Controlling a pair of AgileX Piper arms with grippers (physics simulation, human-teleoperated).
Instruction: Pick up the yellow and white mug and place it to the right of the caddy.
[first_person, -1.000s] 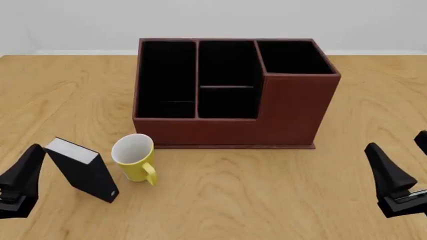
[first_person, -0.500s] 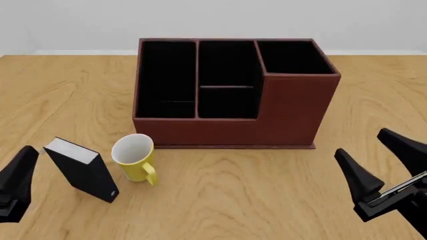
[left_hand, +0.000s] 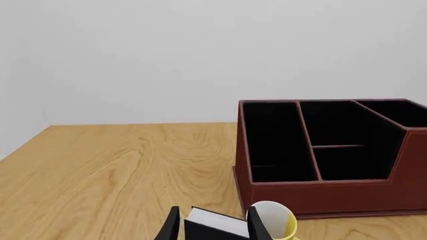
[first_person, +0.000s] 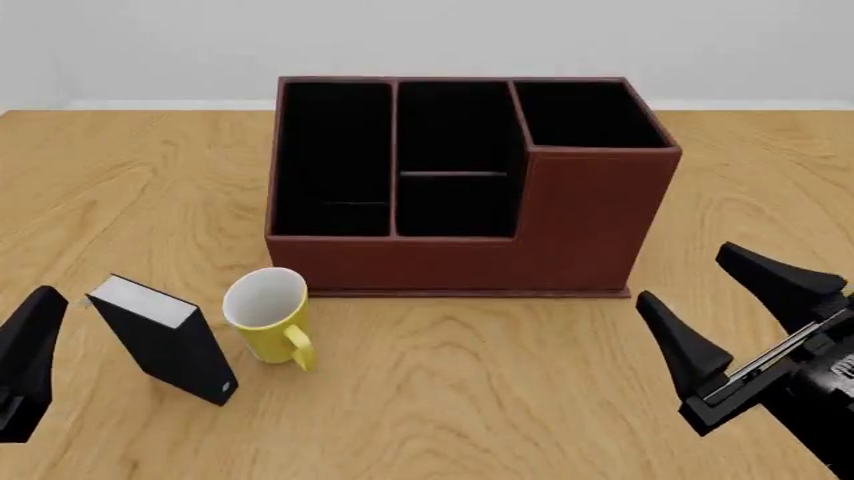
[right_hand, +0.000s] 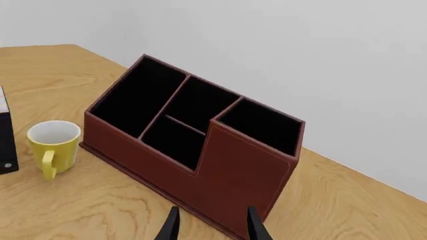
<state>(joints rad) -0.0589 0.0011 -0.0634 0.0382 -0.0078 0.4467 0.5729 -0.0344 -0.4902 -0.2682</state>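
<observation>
The yellow and white mug (first_person: 267, 312) stands upright on the table just in front of the caddy's left end, handle toward the near edge. The reddish-brown caddy (first_person: 587, 220) sits mid-table with its taller section on the right. My right gripper (first_person: 687, 275) hovers open, with nothing in it, near the caddy's front right corner. The right wrist view shows that gripper (right_hand: 213, 222), the caddy (right_hand: 227, 165) and the mug (right_hand: 53, 142). My left gripper (left_hand: 213, 222) is open, low at the front left, short of the mug (left_hand: 283, 225). Only one left finger (first_person: 30, 350) shows from the front.
A small black box with a white top (first_person: 167, 340) leans on the table just left of the mug, between it and my left gripper. Bare wooden table (first_person: 747, 180) lies to the right of the caddy. A pale wall runs along the far edge.
My right gripper has moved left and forward toward the caddy's front right corner, turning as it went. My left gripper has drifted slightly back and left. The mug has stayed put.
</observation>
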